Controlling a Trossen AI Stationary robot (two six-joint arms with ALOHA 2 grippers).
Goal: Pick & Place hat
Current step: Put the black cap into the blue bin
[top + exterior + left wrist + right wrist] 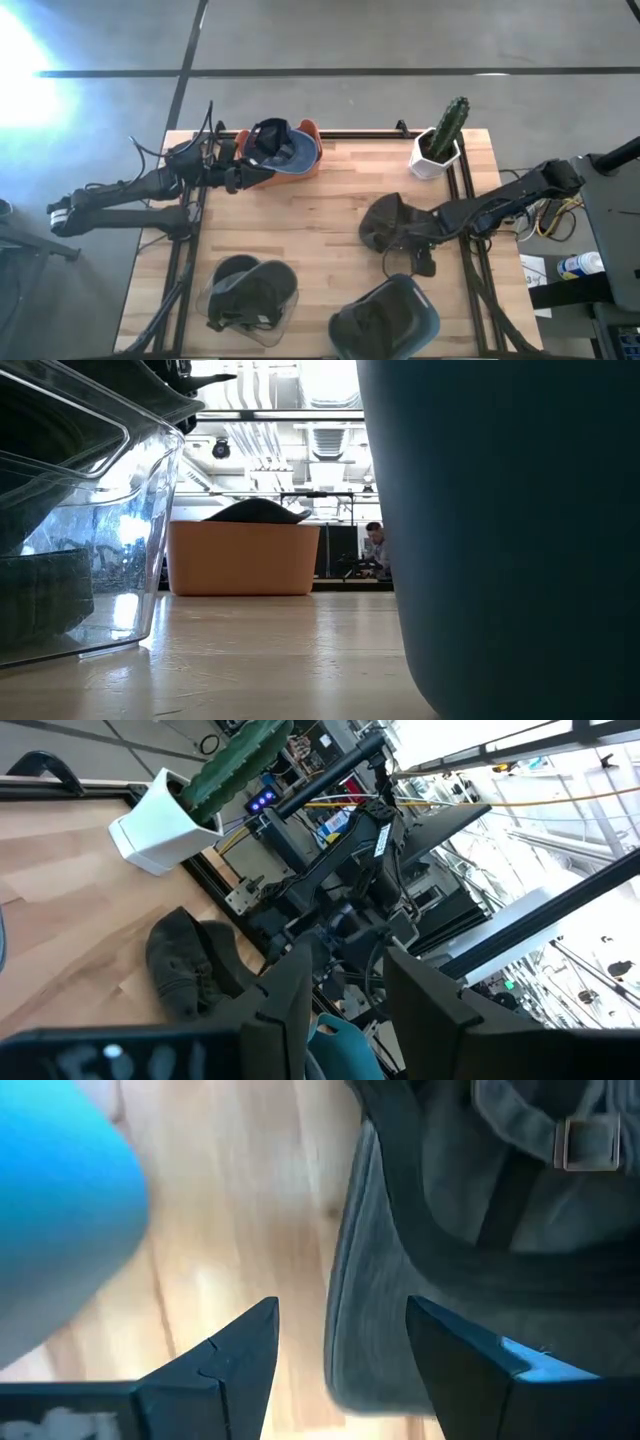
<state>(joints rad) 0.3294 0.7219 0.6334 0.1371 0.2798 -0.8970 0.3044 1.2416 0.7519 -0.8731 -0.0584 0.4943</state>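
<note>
High view: right pincer [400, 240] open, just beside dark hat [382, 222] on worktop [320, 230] | hat toward centre from tips | left pincer [232, 165] far, fingers apart over orange bin [305, 160]

Lab: ceiling ducts [330, 435], equipment racks [340, 850]

Sitting at twelve o'clock on the table [310, 215]: a bin [305, 160] holding a hat [272, 140]. Standing at two: a potted cactus [441, 140]. Lying at center-right: a second hat [388, 222]; resting at five and seven: two more bins [385, 318].
</note>
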